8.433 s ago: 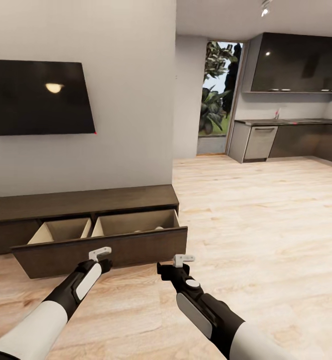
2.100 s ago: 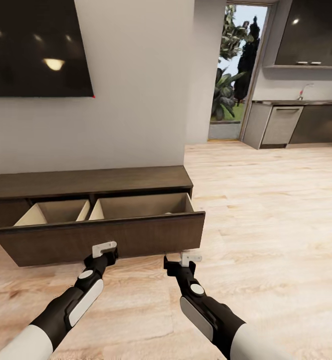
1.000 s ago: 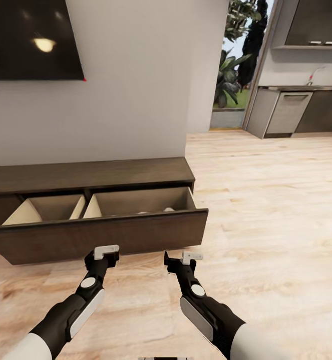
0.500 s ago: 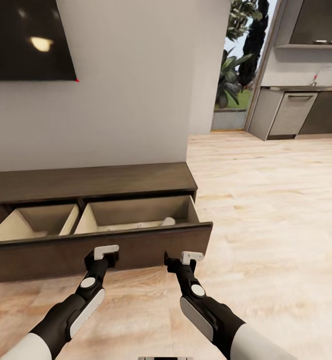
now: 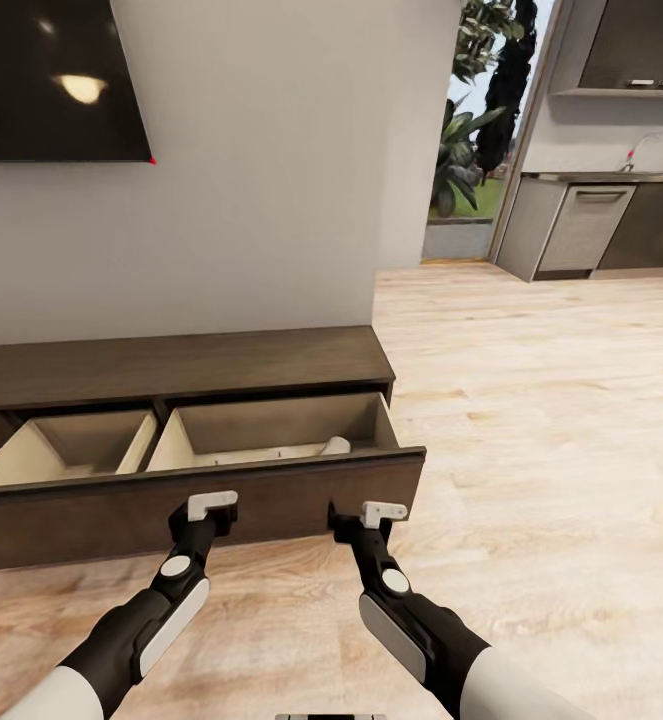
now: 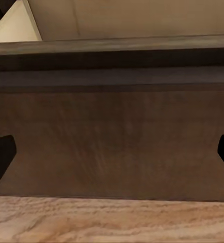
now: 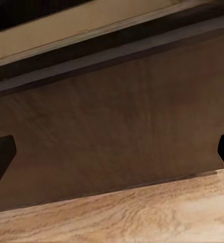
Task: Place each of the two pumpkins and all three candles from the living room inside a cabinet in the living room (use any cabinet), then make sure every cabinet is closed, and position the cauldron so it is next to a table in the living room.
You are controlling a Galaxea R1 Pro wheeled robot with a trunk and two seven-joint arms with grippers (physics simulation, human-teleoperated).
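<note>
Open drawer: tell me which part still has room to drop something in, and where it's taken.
The drawer has two pale compartments. The left compartment looks bare as far as its visible floor shows. The right compartment holds pale items along its front, from the left part to near the right corner; only its back looks free. The left gripper and right gripper hang before the front panel.

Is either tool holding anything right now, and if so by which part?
Nothing is held. The left tool and right tool are both open and empty, facing the open drawer front.
</note>
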